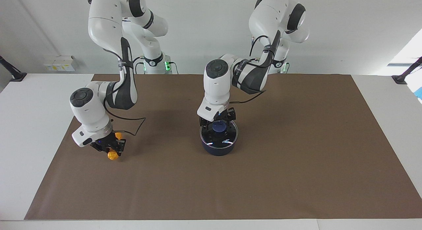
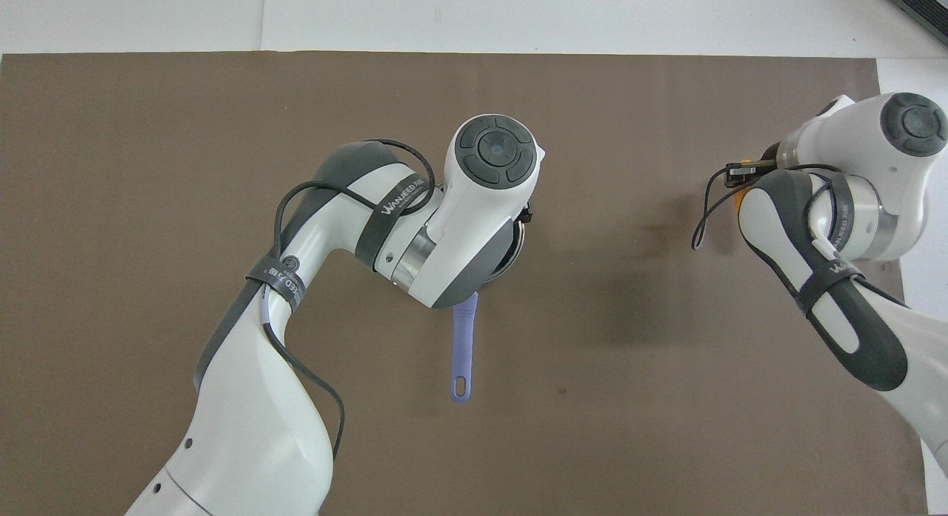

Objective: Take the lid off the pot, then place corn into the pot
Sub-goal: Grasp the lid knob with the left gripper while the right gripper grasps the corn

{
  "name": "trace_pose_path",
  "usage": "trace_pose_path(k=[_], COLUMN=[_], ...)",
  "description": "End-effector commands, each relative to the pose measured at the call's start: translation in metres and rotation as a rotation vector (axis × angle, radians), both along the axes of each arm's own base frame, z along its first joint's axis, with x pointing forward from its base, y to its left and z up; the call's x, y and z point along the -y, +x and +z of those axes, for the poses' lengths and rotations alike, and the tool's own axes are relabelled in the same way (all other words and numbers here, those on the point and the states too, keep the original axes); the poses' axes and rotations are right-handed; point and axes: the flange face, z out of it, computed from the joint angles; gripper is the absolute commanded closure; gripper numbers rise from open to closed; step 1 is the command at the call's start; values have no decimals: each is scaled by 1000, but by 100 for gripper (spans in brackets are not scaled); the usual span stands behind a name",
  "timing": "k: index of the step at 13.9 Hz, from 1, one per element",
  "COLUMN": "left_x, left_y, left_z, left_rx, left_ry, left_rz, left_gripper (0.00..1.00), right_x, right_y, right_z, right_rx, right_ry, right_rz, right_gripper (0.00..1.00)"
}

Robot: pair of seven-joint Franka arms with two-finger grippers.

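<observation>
Plainly, "WANJEED" seems to be printed on the arm straps, over brown matting and a white wall.
Left gripper (image 1: 219, 121) spread around the lid (image 1: 218, 135) knob on the pot (image 1: 218, 148); right gripper (image 1: 111, 148) pinches corn (image 1: 113, 155) above the mat (image 1: 296, 164).

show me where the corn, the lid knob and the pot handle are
corn (image 1: 113, 155), facing view, its rounded end below the right gripper
lid knob (image 1: 219, 126), facing view, its blue top
pot handle (image 2: 463, 346), overhead view, middle of the shaft
</observation>
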Motion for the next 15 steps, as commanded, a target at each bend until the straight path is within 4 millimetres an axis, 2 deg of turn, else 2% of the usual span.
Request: trace_pose_path(k=[1, 5, 6, 8, 10, 11, 12, 13, 15], left_x=[-3, -6, -10, -11, -10, -11, -11, -12, -18], left_y=[1, 2, 5, 4, 4, 4, 3, 3, 2], left_z=[-3, -3, -2, 1, 2, 4, 12, 15, 34], left_rx=[2, -1, -2, -1, -5, -9, -6, -5, 7], left_ry=[-15, -10, -9, -10, -14, -27, -36, -36, -43], left_rz=[20, 23, 29, 29, 31, 39, 41, 41, 44], left_gripper=[4, 22, 23, 43, 67, 74, 80, 82, 90], right_x=[0, 0, 0, 0, -4, -9, -10, -13, -26], right_y=[-4, -4, -4, -6, -9, -13, -17, -23, -35], right_z=[10, 10, 11, 22, 41, 53, 69, 86, 121], right_rx=[-18, -20, -18, -12, -12, -15, -15, -18, -22], right_ry=[-12, -12, -12, -13, -13, -10, -9, -7, -6], right_rz=[33, 33, 33, 34, 38, 44, 46, 47, 63], right_gripper=[100, 100, 100, 100, 100, 100, 100, 100, 100])
